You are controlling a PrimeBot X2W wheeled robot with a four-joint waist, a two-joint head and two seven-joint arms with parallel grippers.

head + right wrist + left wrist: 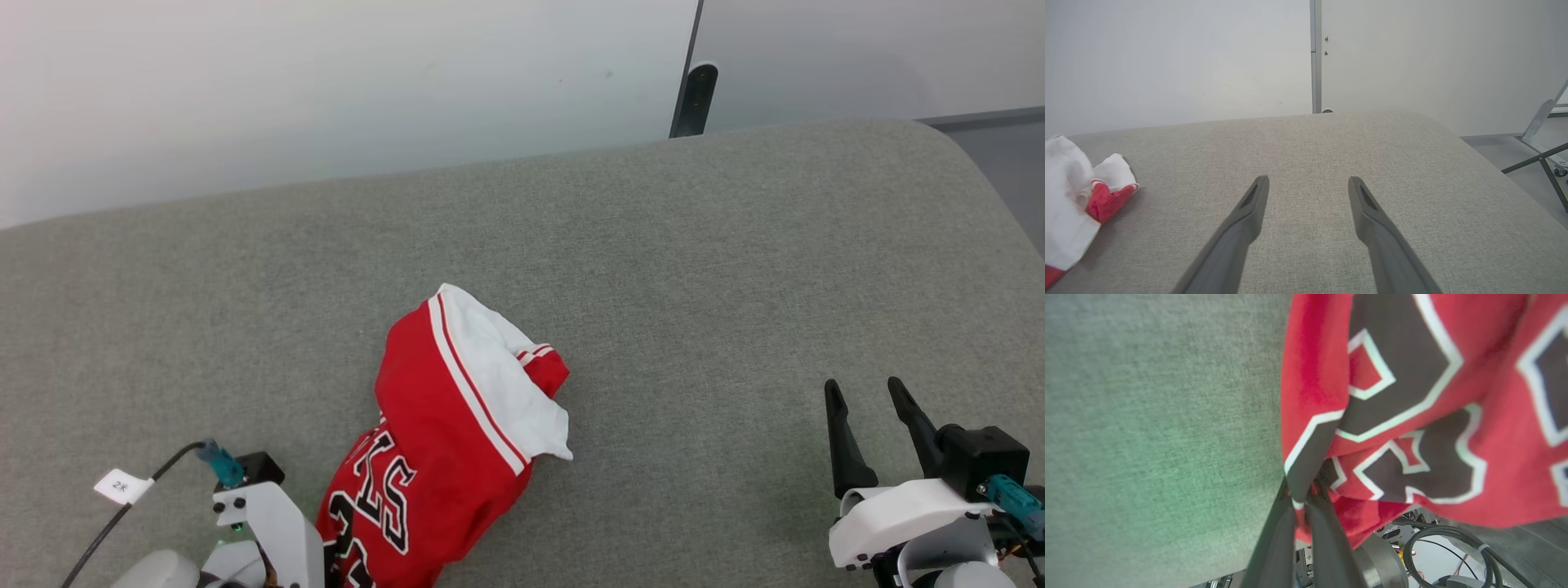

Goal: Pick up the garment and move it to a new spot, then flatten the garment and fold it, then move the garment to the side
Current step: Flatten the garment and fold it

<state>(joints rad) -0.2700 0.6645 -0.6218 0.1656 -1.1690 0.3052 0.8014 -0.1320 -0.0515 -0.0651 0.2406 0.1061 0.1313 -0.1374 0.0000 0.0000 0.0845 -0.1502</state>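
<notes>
Now the left tool [1302, 495] is pinching the garment [441, 457] at the desk's [694, 286] near edge.
The right tool [863, 385] is hovering spread at the near right corner; drag on the cloth is threatening to slip the thin pinch.

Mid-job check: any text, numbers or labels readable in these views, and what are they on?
"S": end of the black lettering on the red jersey; the other letters are folded away.
The number below it: cut off, unreadable.
The white tag on the cable: starts "2", rest too small.
</notes>
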